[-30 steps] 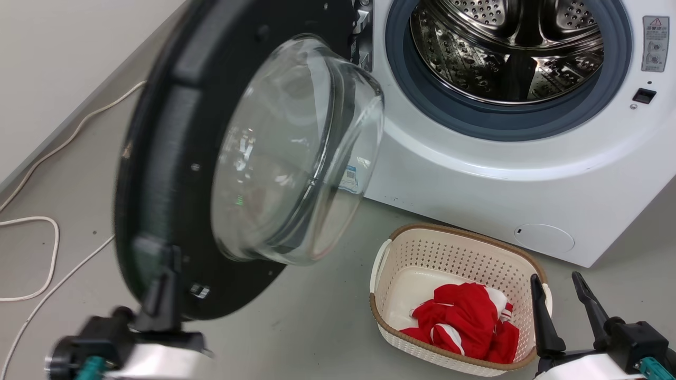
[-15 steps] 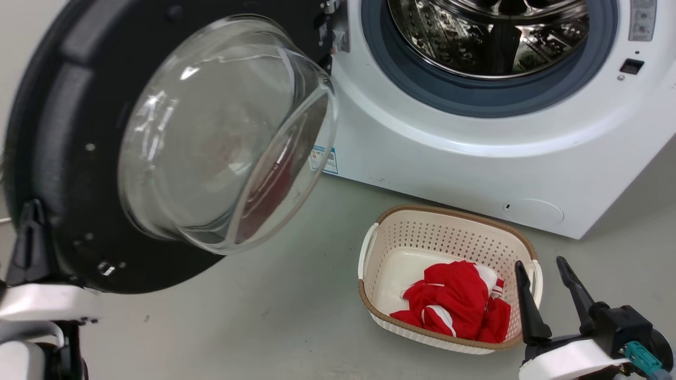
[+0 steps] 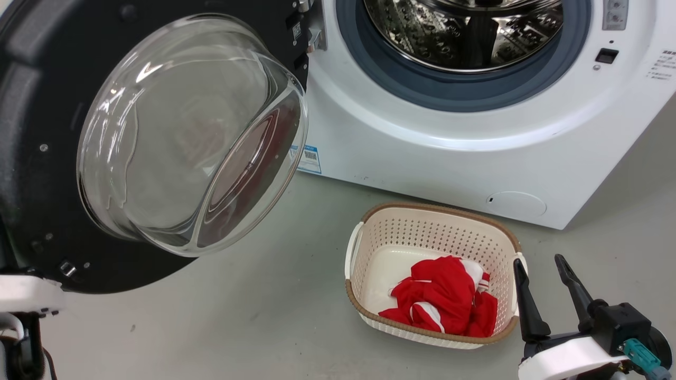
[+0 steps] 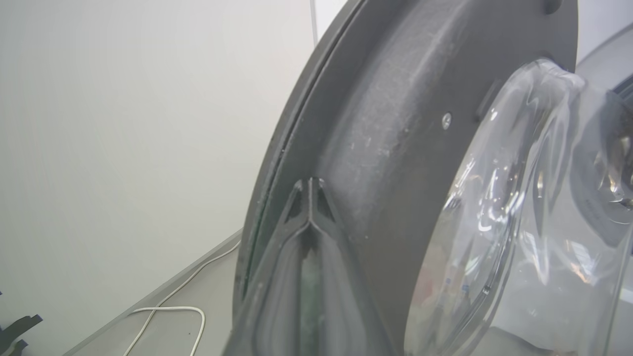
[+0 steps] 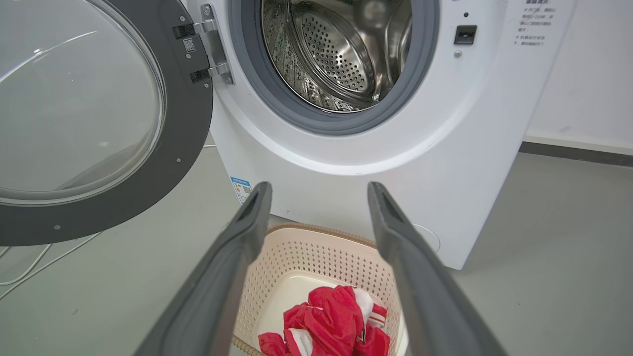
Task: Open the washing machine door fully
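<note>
The washing machine door (image 3: 185,137) stands wide open, hanging off its metal hinge (image 5: 212,44) to the left of the washing machine (image 3: 422,158), its black inner face and bulging glass bowl turned out into the room. The left gripper (image 4: 309,184) is clenched, its two dark fingertips pressed together with nothing between them. They lie right up against the grey inner rim of the door, near its outer edge; whether they actually touch it, I cannot tell. Behind that, a white cable (image 4: 168,311) loops on the floor (image 3: 264,316) at the foot of a pale wall (image 4: 123,123). The steel drum (image 3: 465,31) is fully exposed inside its grey rubber seal (image 3: 449,97), with a blue label (image 3: 309,158) and a round flap (image 3: 516,204) low on the white front. Over on the other side, the right gripper (image 3: 537,259) is released, fingers spread and holding nothing, hovering just beside the cream perforated basket (image 3: 443,210). The basket sits on the floor in front of the machine with a red and white cloth (image 3: 443,295) crumpled inside.
</note>
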### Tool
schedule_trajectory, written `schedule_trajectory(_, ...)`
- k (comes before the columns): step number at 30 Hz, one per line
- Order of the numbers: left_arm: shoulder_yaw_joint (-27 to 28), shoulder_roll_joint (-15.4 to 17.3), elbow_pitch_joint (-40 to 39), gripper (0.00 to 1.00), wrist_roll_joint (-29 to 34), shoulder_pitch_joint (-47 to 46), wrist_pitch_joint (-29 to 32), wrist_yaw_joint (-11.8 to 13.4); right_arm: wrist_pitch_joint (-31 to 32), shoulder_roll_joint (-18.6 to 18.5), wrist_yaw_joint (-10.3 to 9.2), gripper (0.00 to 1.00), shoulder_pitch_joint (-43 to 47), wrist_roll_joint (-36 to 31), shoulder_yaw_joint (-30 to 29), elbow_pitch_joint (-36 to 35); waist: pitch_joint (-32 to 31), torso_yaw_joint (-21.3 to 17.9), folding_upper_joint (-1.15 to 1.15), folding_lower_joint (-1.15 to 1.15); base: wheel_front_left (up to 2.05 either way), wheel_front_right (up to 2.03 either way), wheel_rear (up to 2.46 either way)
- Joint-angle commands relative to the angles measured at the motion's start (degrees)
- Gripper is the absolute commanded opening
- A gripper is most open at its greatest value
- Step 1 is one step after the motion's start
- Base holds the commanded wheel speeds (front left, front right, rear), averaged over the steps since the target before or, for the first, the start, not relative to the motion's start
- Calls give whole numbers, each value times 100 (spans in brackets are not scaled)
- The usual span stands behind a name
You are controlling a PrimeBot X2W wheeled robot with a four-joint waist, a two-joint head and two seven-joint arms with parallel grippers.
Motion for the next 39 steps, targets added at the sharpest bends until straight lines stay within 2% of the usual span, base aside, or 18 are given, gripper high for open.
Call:
schedule_trajectory(1,47,-83,-57,0,92,138,-11,15,-31,9,-4,100,29,39,-8,22,-90,-37,0,-1,0,0,0)
schedule_trajectory(9,138,-706,-1063,0,461,1092,-12,169,-68,9,-4,100,229,157,-52,97,-511,-141,0,-1,0,0,0)
schedule_trajectory(15,-185,-1187,-1658,0,715,1702,-12,106,-87,8,-4,100,339,149,-109,64,-709,-225,0,-1,0,0,0)
schedule_trajectory(16,-275,-1293,-1755,17,771,1781,-12,93,-87,9,-4,100,356,140,-129,43,-731,-247,0,-1,0,0,0)
schedule_trajectory(18,-472,-1506,-1862,59,848,1920,-12,55,-91,9,-4,100,334,108,-161,-5,-756,-300,0,-1,0,0,0)
schedule_trajectory(19,-539,-1593,-1877,88,868,1954,-12,29,-90,8,-4,100,325,98,-172,-31,-768,-335,0,-1,0,0,0)
schedule_trajectory(20,-610,-1679,-1872,100,885,1976,-12,23,-92,8,-4,100,320,67,-185,-59,-780,-371,0,-1,0,0,0)
schedule_trajectory(24,-818,-1887,-1866,100,1068,1913,-12,-51,-96,8,-4,100,306,18,-245,-166,-829,-520,0,-1,0,0,0)
schedule_trajectory(33,-1490,-2040,-1610,100,1647,1629,-12,-263,-48,8,-4,100,341,-136,-312,-454,-910,-1018,0,-1,0,0,0)
schedule_trajectory(39,-1649,-2061,-1432,100,1814,1456,-13,-212,63,9,-4,100,476,-259,-408,-654,-924,-1384,0,-1,0,0,0)
